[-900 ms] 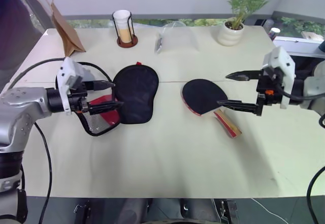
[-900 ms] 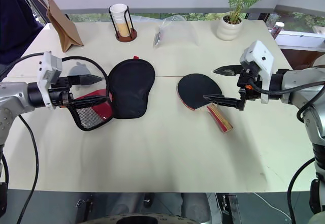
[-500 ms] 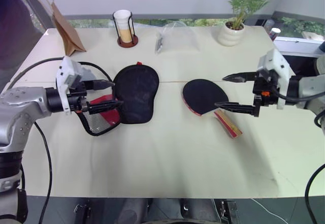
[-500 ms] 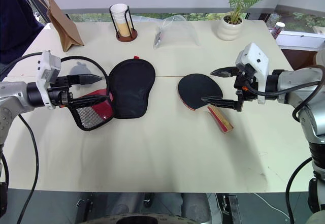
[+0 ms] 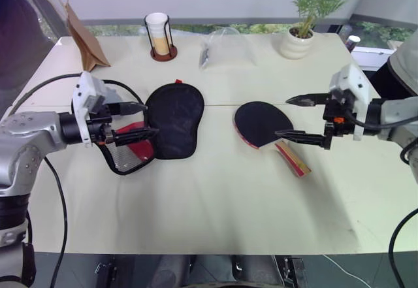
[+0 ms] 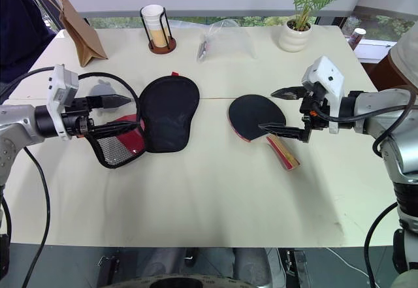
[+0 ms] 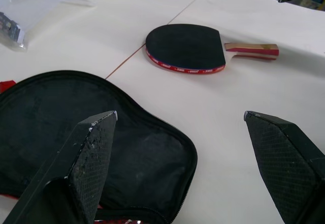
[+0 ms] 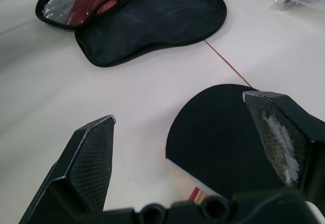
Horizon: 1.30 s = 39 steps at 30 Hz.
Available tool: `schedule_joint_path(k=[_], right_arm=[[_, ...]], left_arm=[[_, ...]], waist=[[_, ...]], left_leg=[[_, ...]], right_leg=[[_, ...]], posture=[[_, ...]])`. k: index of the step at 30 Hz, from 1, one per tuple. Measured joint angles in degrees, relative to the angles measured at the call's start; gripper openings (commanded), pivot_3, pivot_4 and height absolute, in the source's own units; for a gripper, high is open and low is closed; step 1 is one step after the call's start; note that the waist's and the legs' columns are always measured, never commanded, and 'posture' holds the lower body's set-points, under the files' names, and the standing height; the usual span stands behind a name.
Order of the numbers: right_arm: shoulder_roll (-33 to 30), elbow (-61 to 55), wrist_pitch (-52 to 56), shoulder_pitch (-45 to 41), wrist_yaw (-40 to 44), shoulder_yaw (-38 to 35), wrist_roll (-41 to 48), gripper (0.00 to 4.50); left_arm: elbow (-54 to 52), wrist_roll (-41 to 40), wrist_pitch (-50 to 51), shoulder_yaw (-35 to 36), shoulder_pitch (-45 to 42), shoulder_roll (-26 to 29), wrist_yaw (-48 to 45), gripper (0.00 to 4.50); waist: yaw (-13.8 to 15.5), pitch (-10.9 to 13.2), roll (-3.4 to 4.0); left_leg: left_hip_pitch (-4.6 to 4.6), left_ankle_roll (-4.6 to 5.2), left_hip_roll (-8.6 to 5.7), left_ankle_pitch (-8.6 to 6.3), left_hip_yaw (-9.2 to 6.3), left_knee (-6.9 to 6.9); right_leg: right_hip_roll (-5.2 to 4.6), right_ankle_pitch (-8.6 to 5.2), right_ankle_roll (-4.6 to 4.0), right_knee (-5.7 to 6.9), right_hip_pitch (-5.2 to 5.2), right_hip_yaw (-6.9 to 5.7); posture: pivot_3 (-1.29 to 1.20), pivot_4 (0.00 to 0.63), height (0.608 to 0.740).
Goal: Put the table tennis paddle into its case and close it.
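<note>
Round rubber paddle (image 5: pixel 261 123) (fabric case (image 5: pixel 171 119) unzipped).

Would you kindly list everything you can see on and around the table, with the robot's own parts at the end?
table: one, cream, bearing everything below.
table tennis paddle: one, black face, red edge, tan handle with red stripes; flat, right of centre.
case: one, black with red panel and mesh pocket; lying open, left of centre.
paper bag: one, brown; far left corner.
cup in wire holder: one, white cup, dark holder; far edge.
clear plastic bag: one, transparent; far edge, middle.
potted plant: one, green in white pot; far right.
left pincer: one, black, open, above the case's mesh end.
right pincer: one, black, open, above the paddle's handle end.
</note>
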Motion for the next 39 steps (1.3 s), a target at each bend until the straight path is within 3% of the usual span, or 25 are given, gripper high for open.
schedule_joint_path(k=[6, 12, 17, 24, 37, 39], right_arm=[[7.6, -1.9, 10.3, -4.9, -5.5, 2.8, 3.4, 4.41], [22.8, -2.4, 22.8, -11.7, -15.5, 14.3, 3.8, 4.41], [33.8, 4.7, 27.9, -17.2, -22.0, 22.6, 0.2, 4.41], [44.7, 20.4, 26.6, -20.9, -27.4, 28.6, -6.9, 4.41], [54.4, 37.9, 18.3, -25.7, -29.6, 26.1, -13.6, 4.41], [55.3, 39.3, 17.3, -26.1, -29.6, 26.1, -14.4, 3.91]], left_arm=[[0.7, 0.5, -0.4, -0.1, -0.9, 0.0, -0.1, 4.18], [3.7, 2.3, -1.6, 0.0, -1.8, 0.8, -1.0, 4.18], [4.5, 2.6, -1.8, 1.0, -1.7, 2.3, -1.9, 4.18], [1.8, 2.3, -1.2, 2.8, 2.2, 3.0, -1.7, 4.18], [-2.7, 1.2, 0.1, 4.6, 5.7, 3.2, 0.3, 4.18], [-2.8, 1.1, 0.1, 4.6, 5.7, 3.2, 0.6, 4.18]], waist=[[-0.3, 0.0, 0.0], [-1.2, 0.0, -0.01], [-1.5, 0.0, -0.02], [-1.6, 0.0, -0.04], [-3.0, 0.0, -0.07], [-3.3, -0.1, -0.08]], left_leg=[[0.0, 0.0, 0.04, 0.0, 0.0, 0.0], [-0.02, -0.01, 0.03, 0.02, 0.01, -0.02], [-0.03, -0.02, -0.02, 0.03, 0.08, -0.02], [-0.03, -0.12, -0.02, 0.09, 0.1, 0.0], [0.11, -0.35, 0.39, 0.22, 0.11, -0.03], [0.12, -0.37, 0.55, 0.24, 0.14, -0.03]], right_leg=[[0.05, 0.06, -0.04, 0.06, -0.08, 0.07], [0.08, 0.09, -0.06, 0.13, -0.2, 0.13], [0.09, 0.16, 0.04, 0.12, -0.25, 0.21], [0.13, 0.29, 0.0, 0.22, -0.34, 0.25], [0.68, 0.61, -0.34, 0.24, -0.42, 0.42], [0.84, 0.67, -0.44, 0.24, -0.44, 0.43]], posture=[[0.0, 0.15, 0.74], [0.0, 0.15, 0.74], [0.0, 0.15, 0.74], [0.0, 0.15, 0.74], [0.0, 0.15, 0.74], [0.0, 0.15, 0.74]])
